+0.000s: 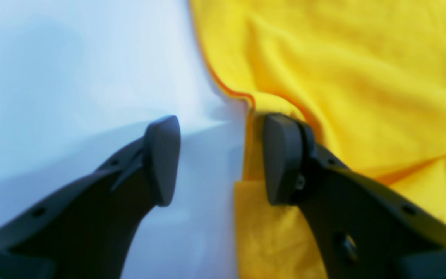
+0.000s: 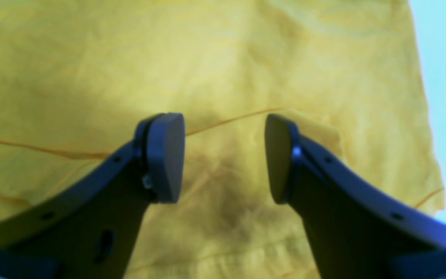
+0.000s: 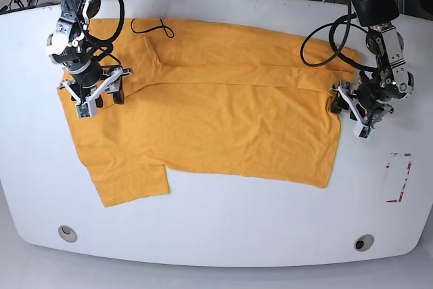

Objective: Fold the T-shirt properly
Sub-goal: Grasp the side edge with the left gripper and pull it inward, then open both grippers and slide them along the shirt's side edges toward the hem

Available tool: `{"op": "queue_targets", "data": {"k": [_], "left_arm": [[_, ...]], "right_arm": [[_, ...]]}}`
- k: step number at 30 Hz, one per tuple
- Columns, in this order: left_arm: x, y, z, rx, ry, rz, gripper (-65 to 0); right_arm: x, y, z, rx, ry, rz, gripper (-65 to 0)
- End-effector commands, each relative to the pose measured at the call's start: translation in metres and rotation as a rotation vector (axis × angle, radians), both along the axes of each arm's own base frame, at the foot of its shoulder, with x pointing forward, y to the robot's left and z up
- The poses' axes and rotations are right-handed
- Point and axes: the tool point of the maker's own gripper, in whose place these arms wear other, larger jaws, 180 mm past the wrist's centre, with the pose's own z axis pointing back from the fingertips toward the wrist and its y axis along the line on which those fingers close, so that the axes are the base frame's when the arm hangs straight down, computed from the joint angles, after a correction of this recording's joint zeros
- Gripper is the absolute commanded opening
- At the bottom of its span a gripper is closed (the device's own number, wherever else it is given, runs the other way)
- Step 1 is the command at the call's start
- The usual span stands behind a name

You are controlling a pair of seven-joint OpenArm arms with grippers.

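Base view first: we see the T-shirt (image 3: 223, 113) spread over the white tabletop (image 3: 216, 221), its far long side folded over toward the middle so a doubled band runs along the far side of the cloth. One short sleeve (image 3: 132, 181) sticks out at the near corner of the shirt, on the side of the right gripper. A thin black loop (image 3: 152, 27) lies on the cloth at the shirt's far edge, toward that same side.

We find the right gripper (image 3: 100, 97) over the shirt's sleeve end, above the fabric. In the right wrist view its jaws stand apart with only wrinkled yellow cloth (image 2: 223, 77) showing between them; we see nothing clamped, and a fold line crosses just beyond the fingertips (image 2: 167, 155).

We find the left gripper (image 3: 352, 109) at the opposite end of the shirt, right at its side edge. In the left wrist view its jaws are also apart: one fingertip (image 1: 281, 159) sits against the shirt's hemmed edge (image 1: 246, 155), the other over bare tabletop. Whether that pad presses the cloth we cannot tell.

A small red-marked paper (image 3: 398, 177) lies on the tabletop well beyond the shirt's left-gripper end.
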Motion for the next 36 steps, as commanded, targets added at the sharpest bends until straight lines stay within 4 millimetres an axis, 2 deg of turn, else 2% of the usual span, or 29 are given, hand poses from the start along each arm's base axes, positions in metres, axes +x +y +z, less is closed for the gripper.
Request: {"op": "queue_targets", "data": {"k": [1,3,11,13,15,21,23,25,27,31,36], "left_arm": [[0.002,-0.002,0.003,0.031,0.011,-0.028,-33.7],[0.003,-0.015,0.006,0.061,0.004,-0.091,-36.5],[-0.001,-0.030,0.019,0.131,-0.026,-0.174,-48.2],[-0.005,-0.032,0.023,0.151,-0.034,-0.190,-52.3],[-0.019,-0.042,0.028,0.194,-0.042,-0.254,-61.2],[-0.027,-0.038,0.028,0.222,-0.038,-0.277,-62.6],[-0.028,-0.035,0.027,0.226,-0.038,-0.278,-60.1],[-0.009,-0.015,0.046,0.236,-0.110,-0.247,-32.2],[-0.004,-0.011,0.051,0.237,-0.124,-0.234,-27.3],[0.013,0.005,0.067,0.246,-0.156,-0.178,-24.1],[0.039,0.025,0.088,0.243,-0.188,-0.099,-26.0]], "right_arm": [[0.008,-0.002,0.015,-0.007,-0.052,0.005,-33.4],[0.008,-0.003,0.015,-0.006,-0.055,0.004,-33.3],[0.008,-0.004,0.017,-0.010,-0.057,0.004,-33.1],[0.008,-0.005,0.017,-0.012,-0.056,0.003,-33.1],[0.009,-0.005,0.015,-0.010,-0.052,-0.003,-33.2],[0.011,-0.009,0.013,-0.003,-0.048,-0.011,-33.5],[0.012,-0.012,0.010,0.000,-0.043,-0.018,-33.6],[0.023,-0.031,-0.002,0.007,-0.011,-0.050,-33.1],[0.026,-0.035,-0.005,0.011,-0.007,-0.057,-33.1],[0.032,-0.040,-0.010,0.023,0.007,-0.064,-33.1],[0.045,-0.046,-0.011,0.030,0.010,-0.072,-33.1]]}}
